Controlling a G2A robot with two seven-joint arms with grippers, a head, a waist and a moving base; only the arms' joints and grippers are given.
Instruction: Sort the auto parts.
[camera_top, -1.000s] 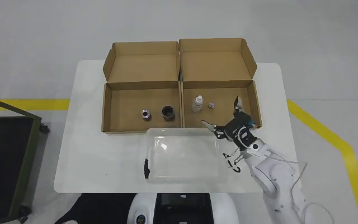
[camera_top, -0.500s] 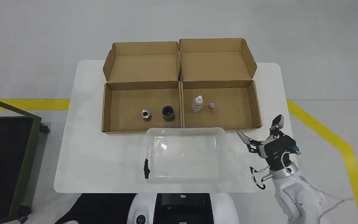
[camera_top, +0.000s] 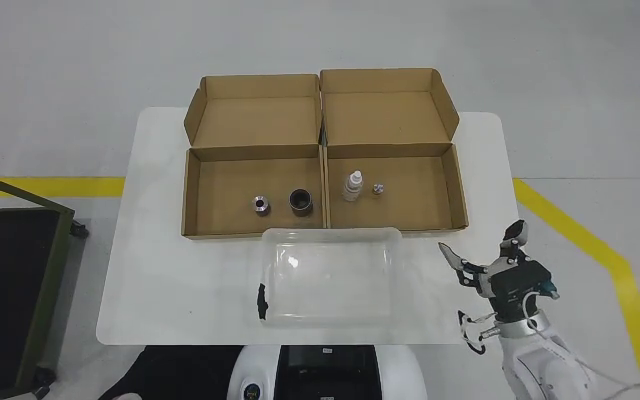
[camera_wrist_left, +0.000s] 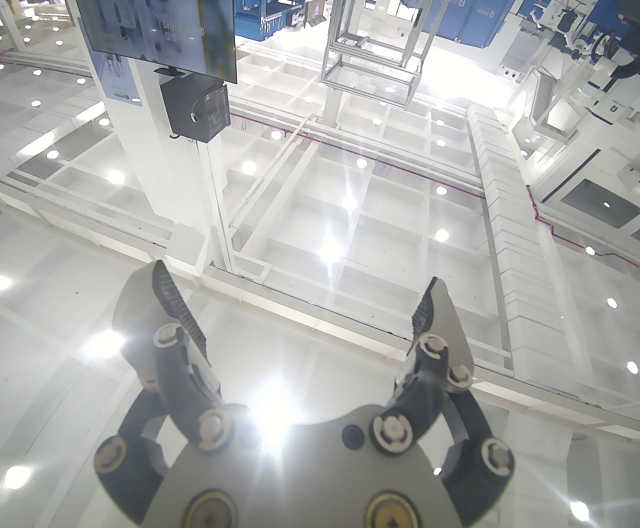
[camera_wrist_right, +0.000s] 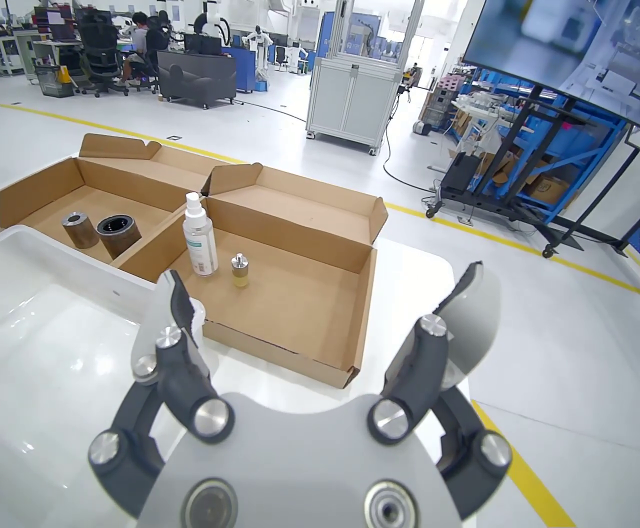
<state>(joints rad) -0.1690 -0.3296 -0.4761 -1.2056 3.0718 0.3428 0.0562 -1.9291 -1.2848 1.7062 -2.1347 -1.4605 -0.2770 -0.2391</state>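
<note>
Behind the clear plastic tub (camera_top: 330, 233), the left brown cardboard box (camera_top: 215, 200) is holding two dark metal cylinders (camera_top: 260, 204) (camera_top: 301, 200). The right brown cardboard box (camera_top: 425, 195) is holding a clear spray bottle (camera_top: 353, 185) and a small brass fitting (camera_top: 379, 187). The right gripper (camera_top: 481, 240) and left gripper (camera_wrist_left: 297, 274) are both gaping, empty.

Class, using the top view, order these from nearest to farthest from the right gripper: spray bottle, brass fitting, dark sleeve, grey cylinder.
1. brass fitting, in the right box.
2. spray bottle, beside it, same box.
3. dark sleeve, in the left box.
4. grey cylinder, left box, farthest over.
</note>
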